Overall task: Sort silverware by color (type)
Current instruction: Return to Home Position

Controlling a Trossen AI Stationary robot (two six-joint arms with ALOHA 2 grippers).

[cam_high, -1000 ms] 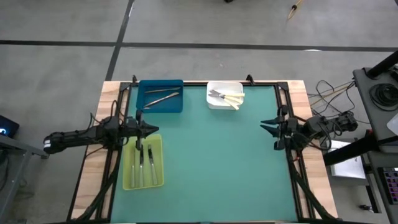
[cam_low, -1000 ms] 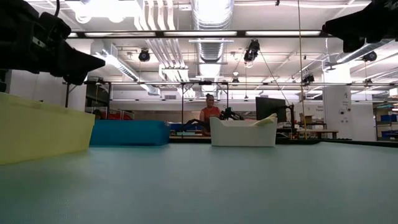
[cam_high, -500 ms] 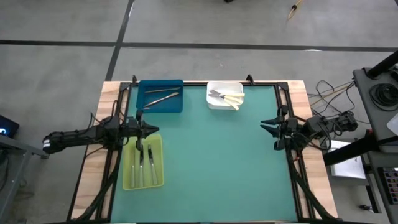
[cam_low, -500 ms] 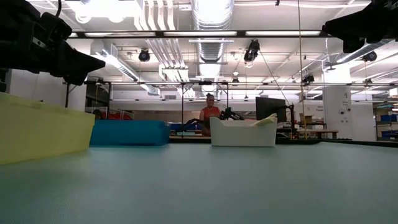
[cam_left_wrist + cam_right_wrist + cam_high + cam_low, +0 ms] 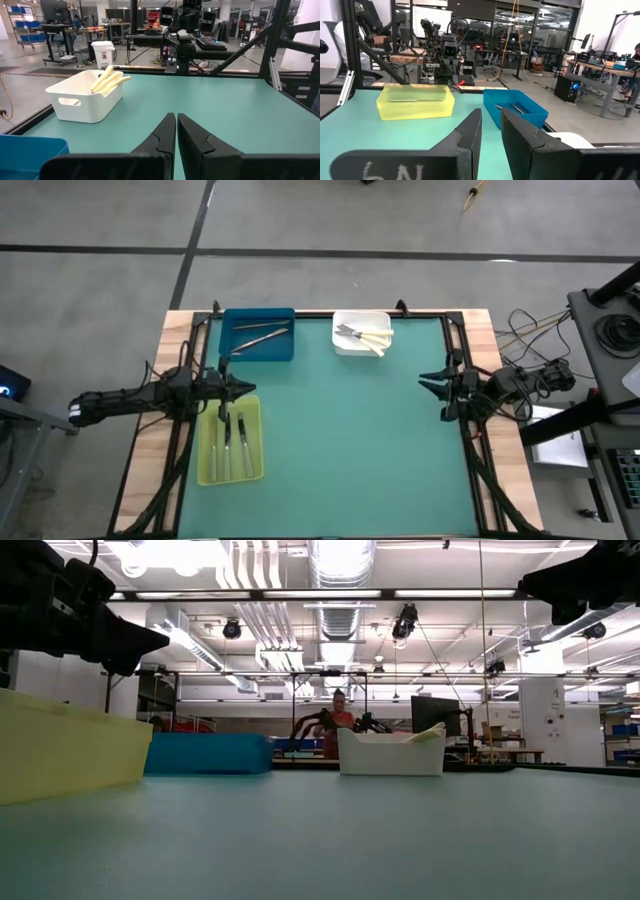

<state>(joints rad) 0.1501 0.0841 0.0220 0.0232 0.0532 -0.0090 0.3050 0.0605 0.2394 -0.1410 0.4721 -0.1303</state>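
No silverware (image 5: 232,438) loose on worktop (image 5: 350,440). 3 grey pieces lie lengthwise in yellow-green tray (image 5: 205,465), far end under left gripper (image 5: 246,388). Rest in blue tray (image 5: 232,354) and white tray (image 5: 338,351). Right gripper (image 5: 424,385) well apart, opposite edge. Left fingers nearly touching, right fingers narrowly parted, both empty.

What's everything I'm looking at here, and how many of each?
Table: one, green top.
Blue tray: one, corner on the left arm's side.
Metal utensils: about two, in the blue tray.
White tray: one, beside the blue tray.
Pale-handled knives: several, in the white tray.
Yellow-green tray: one, under the left arm.
Grey utensils: about three, in the yellow-green tray.
Person: one, far behind the table.
Left pincer: dark, shut, empty.
Right pincer: dark, slightly open, empty.
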